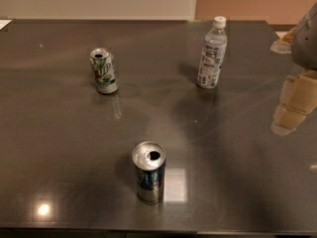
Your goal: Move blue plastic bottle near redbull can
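The blue plastic bottle [212, 52] is clear with a white cap and a white-and-blue label. It stands upright at the back right of the dark table [59, 148]. The redbull can [149, 172], blue and silver with an open tab hole, stands upright near the table's front edge, at the centre. My gripper [290, 115] hangs at the right edge of the view, to the right of the bottle and a little nearer than it. It is apart from the bottle and holds nothing that I can see.
A white-and-green soda can [103, 70] stands upright at the back left. A white object [4, 24] lies at the far left corner. A pale wall runs behind the table's far edge.
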`<control>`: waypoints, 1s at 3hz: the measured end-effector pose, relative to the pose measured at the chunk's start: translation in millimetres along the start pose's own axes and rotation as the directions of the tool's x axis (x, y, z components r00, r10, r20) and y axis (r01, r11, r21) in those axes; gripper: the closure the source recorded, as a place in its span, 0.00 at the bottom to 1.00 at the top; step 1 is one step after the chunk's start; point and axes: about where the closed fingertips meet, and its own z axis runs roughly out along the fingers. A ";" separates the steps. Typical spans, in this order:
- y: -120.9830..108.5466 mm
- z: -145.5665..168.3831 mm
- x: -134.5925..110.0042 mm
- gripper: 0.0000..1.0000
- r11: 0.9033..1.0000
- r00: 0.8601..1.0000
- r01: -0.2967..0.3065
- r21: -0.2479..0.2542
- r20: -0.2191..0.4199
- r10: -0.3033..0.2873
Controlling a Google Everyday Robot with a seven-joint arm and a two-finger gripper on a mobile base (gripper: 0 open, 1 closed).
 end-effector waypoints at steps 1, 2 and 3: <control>0.0 0.0 0.0 0.00 1.000 1.000 0.000 0.000 0.000 0.000; -18.5 0.9 -4.0 0.00 0.999 0.999 -0.049 0.019 0.009 0.049; -49.3 6.8 -6.8 0.00 0.988 0.989 -0.146 0.042 0.046 0.144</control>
